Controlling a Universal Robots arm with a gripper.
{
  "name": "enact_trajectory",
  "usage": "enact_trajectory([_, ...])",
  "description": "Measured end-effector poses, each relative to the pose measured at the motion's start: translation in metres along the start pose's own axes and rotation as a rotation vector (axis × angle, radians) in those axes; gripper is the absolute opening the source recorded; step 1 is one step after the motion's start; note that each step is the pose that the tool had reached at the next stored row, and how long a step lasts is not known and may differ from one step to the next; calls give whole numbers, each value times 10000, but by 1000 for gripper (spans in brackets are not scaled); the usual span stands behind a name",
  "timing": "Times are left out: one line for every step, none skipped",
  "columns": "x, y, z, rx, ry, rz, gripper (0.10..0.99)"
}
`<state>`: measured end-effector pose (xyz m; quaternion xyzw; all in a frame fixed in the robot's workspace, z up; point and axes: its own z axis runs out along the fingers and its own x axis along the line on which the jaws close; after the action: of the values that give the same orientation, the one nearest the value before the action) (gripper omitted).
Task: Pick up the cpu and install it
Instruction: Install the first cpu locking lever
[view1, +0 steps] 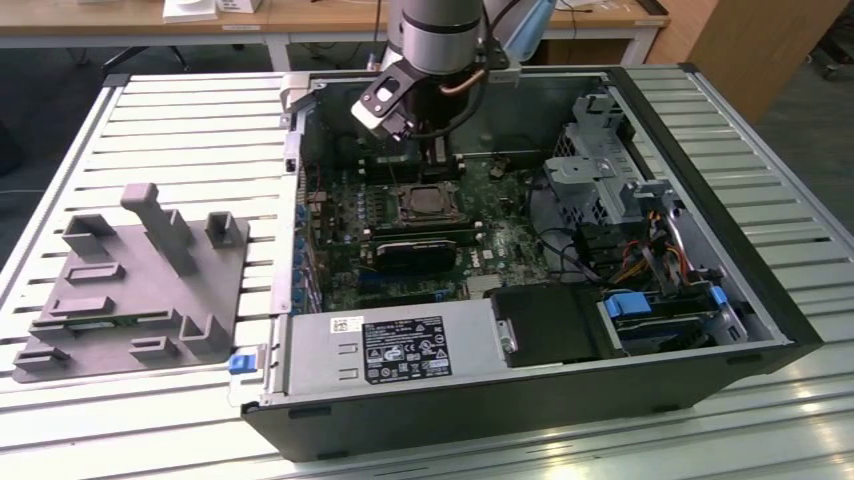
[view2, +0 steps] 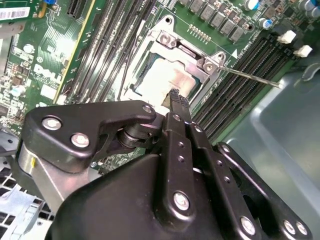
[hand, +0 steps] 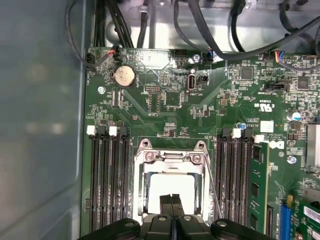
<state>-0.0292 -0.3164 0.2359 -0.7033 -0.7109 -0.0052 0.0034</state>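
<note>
The cpu (hand: 172, 187) is a pale silver square lying flat inside the metal frame of the motherboard socket (hand: 145, 165). In the second wrist view the cpu (view2: 160, 80) shows just past my black fingers. My gripper (hand: 171, 198) hangs over the cpu's near edge with its two fingertips pressed together and nothing between them; whether they touch the chip I cannot tell. The socket's thin lever (view2: 250, 77) stands raised beside the frame. In the exterior view my gripper (view1: 435, 165) is inside the open computer case, right above the socket (view1: 430, 203).
Black memory slots (hand: 107, 175) flank the socket on both sides. A grey plastic fixture block (view1: 134, 280) lies on the slatted table at the exterior view's left. The case holds a power supply (view1: 387, 350), a drive cage (view1: 601, 160) and cable bundles (view1: 641, 250).
</note>
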Motion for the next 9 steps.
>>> enact_trajectory([0,0,-22,0,0,0,106])
enact_trajectory([1,0,-44,0,0,0,106])
enact_trajectory([1,0,-67,0,0,0,106])
enact_trajectory([1,0,-90,-1,1,0,106])
enact_trajectory([1,0,-116,0,0,0,106])
enact_trajectory([2,0,-142,0,0,0,106])
enact_trajectory([2,0,-169,0,0,0,106])
enact_trajectory([2,1,-196,0,0,0,106])
enact_trajectory([3,1,-222,1,-2,0,106])
